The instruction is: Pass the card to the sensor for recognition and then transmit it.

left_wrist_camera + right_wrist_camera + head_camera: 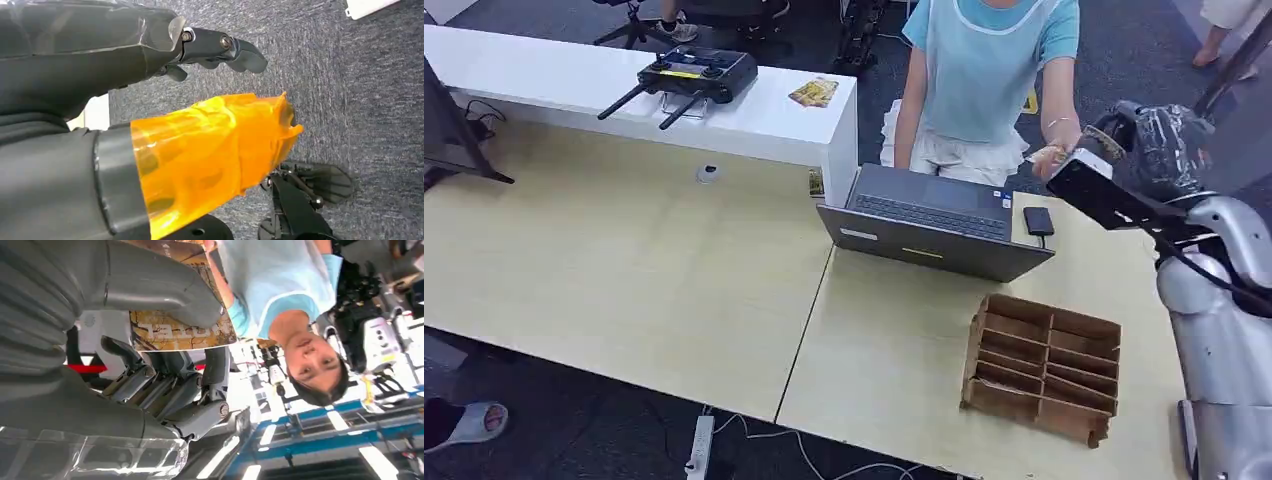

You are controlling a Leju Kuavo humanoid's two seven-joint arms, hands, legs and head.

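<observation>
The right hand (165,365) pinches the card (175,315) between thumb and fingers, raised past the worktop (904,340) toward a person's hand (1052,158), seemingly to pass it over, while the left hand (200,50) hangs empty, fingers apart.

Looks like an office or robotics lab: pale tabletop (624,260), open laptop (934,215), grey carpet (360,90) (remote controller (689,75) on the white counter (544,70)).

Right arm (1224,300): showing smooth silver shells, black cable trailing.
Right hand (150,365): showing grey ribbed cover, dark fingers, clear wrap.
Left hand (150,100): wearing orange film, exposing screws.
</observation>
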